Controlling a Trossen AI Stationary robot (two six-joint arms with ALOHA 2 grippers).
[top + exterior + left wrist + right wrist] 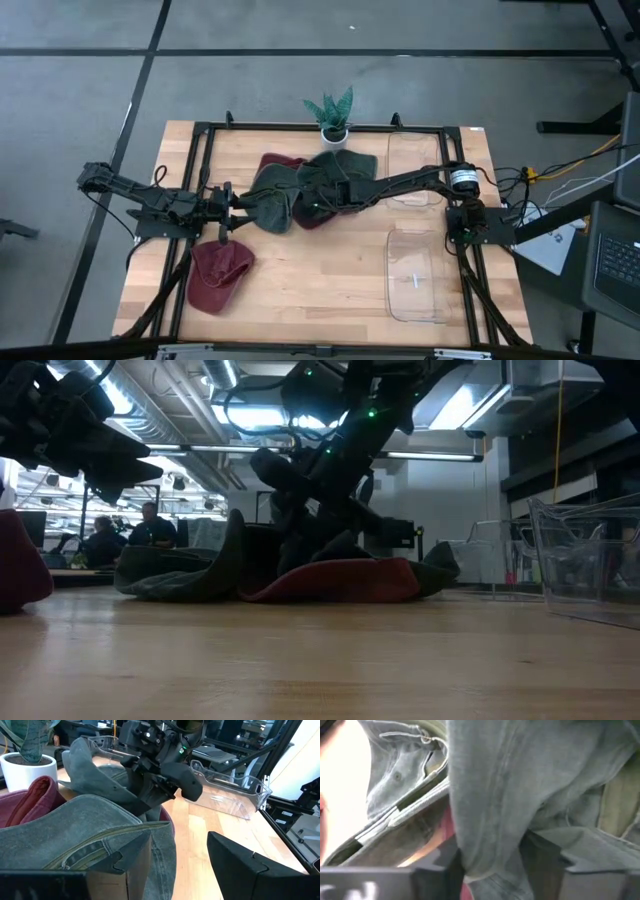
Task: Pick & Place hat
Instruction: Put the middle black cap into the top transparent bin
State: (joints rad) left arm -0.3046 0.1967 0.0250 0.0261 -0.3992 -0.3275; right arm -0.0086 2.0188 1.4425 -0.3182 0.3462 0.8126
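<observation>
Wooden tabletop (330, 290) with a black frame round it, grey floor beyond, that's my workspace from up top. Middle of the table, toward the far edge, is a heap of caps: a grey-green hat (275, 205) on the near-left side of the heap, a dark red one (283, 164) poking out behind it, and more grey-green fabric bunched under the right arm.

I honestly can't sort out how many hats are in that heap, since the arm covers the centre of it.

My right gripper (490, 860) is down in the pile, and on its wrist camera a fold of grey-green hat fabric hangs straight between the two dark fingers (437, 867). The jaws sit either side of the fold, close to it, but I can't tell if they're actually pinching yet. That view is almost all cloth, so no idea which part of the cap it is.

My left gripper (177, 857) is just beside the heap's left edge with its jaws apart, nothing between them, and the grey-green hat's crown is right in front of it.

Off on its own near the front left is a second red cap (220, 275). Two clear plastic bins (415, 270) sit on the right side, and a small potted plant (333, 115) is at the back edge. From the low camera the heap is mostly silhouette.
</observation>
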